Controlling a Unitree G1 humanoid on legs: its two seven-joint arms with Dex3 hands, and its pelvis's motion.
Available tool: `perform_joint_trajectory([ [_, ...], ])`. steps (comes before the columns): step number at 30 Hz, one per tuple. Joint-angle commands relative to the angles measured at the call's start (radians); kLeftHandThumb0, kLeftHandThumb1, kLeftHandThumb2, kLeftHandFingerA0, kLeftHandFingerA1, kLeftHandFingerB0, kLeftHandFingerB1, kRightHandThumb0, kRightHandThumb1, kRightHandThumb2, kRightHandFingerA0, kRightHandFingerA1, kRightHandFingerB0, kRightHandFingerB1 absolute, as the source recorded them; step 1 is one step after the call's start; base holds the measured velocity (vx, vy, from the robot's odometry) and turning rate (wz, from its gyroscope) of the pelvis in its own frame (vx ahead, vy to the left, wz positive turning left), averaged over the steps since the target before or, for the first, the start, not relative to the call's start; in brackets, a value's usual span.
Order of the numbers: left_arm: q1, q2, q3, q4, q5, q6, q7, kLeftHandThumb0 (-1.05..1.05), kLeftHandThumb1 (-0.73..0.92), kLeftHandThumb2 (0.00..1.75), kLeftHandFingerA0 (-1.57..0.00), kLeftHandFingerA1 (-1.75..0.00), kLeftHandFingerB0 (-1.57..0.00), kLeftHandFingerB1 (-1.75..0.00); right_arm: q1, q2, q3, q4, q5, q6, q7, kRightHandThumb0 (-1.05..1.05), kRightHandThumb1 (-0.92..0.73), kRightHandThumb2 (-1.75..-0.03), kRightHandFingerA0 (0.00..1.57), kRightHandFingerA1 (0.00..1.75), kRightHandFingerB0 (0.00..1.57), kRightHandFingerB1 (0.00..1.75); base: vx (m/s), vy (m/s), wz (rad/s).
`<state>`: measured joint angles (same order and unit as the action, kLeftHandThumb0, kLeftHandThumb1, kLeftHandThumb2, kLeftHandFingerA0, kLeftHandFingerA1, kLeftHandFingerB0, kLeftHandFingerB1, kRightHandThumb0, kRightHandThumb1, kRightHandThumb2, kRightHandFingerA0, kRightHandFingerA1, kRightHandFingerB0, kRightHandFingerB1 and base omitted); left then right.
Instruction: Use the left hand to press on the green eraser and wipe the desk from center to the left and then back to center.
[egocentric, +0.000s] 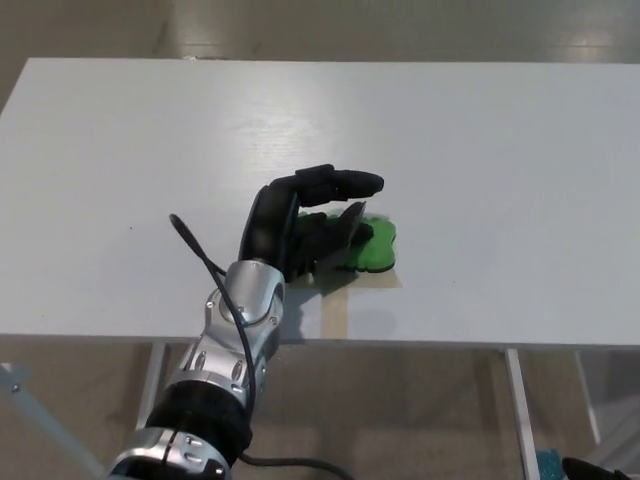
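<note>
Reaching in from the lower left with the left arm, silver forearm (235, 350) angled up and rightward across the near edge of the white desk (500, 150), a black cable (205, 265) looping off the wrist. Resting the black left hand (300, 225) over the left part of the green eraser (375, 245), thumb lying low on the eraser's near-left side, the two thick fingers (345, 182) extended rightward above it and slightly apart from the thumb. Not curling closed around anything; palm facing sideways. Right hand showing only as a black tip at the bottom right corner.
</note>
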<state>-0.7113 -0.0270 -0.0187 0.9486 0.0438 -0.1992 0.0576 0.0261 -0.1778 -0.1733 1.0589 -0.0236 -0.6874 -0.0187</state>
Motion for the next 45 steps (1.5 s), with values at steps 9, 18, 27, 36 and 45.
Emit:
perform_joint_trajectory([
  [9,0.063,0.147,0.055,0.077,-0.014,0.005,-0.048,-0.26,0.78,0.65,-1.04,-0.6,-0.9,-0.49,0.005,0.004,-0.002,0.02,0.011,-0.003,0.004,-0.37,-0.79,-0.63,0.88,0.7,0.62,0.44,0.0,0.0,0.0],
  [18,0.091,0.254,0.11,0.114,-0.036,-0.045,-0.072,-0.25,0.77,0.65,-1.06,-0.57,-0.9,-0.5,0.018,0.003,0.005,0.022,-0.005,-0.004,-0.023,-0.37,-0.79,-0.63,0.88,0.7,0.63,0.44,0.0,0.0,0.0],
  [27,0.114,0.37,0.199,0.192,-0.095,-0.049,-0.128,-0.23,0.77,0.65,-1.04,-0.56,-0.9,-0.51,0.024,0.005,0.001,0.026,0.003,0.004,-0.014,-0.38,-0.79,-0.64,0.89,0.7,0.63,0.44,0.0,0.0,0.0],
  [36,0.145,0.458,0.269,0.274,-0.138,-0.066,-0.177,-0.16,0.8,0.64,-0.98,-0.53,-0.82,-0.5,0.022,0.001,0.003,0.035,0.002,-0.004,-0.008,-0.38,-0.79,-0.64,0.88,0.7,0.64,0.44,0.0,0.0,0.0],
  [45,0.142,0.496,0.313,0.323,-0.165,-0.049,-0.188,-0.17,0.79,0.64,-0.99,-0.53,-0.85,-0.5,0.023,-0.001,0.003,0.042,-0.003,-0.003,-0.022,-0.38,-0.8,-0.64,0.88,0.7,0.64,0.44,0.0,0.0,0.0],
])
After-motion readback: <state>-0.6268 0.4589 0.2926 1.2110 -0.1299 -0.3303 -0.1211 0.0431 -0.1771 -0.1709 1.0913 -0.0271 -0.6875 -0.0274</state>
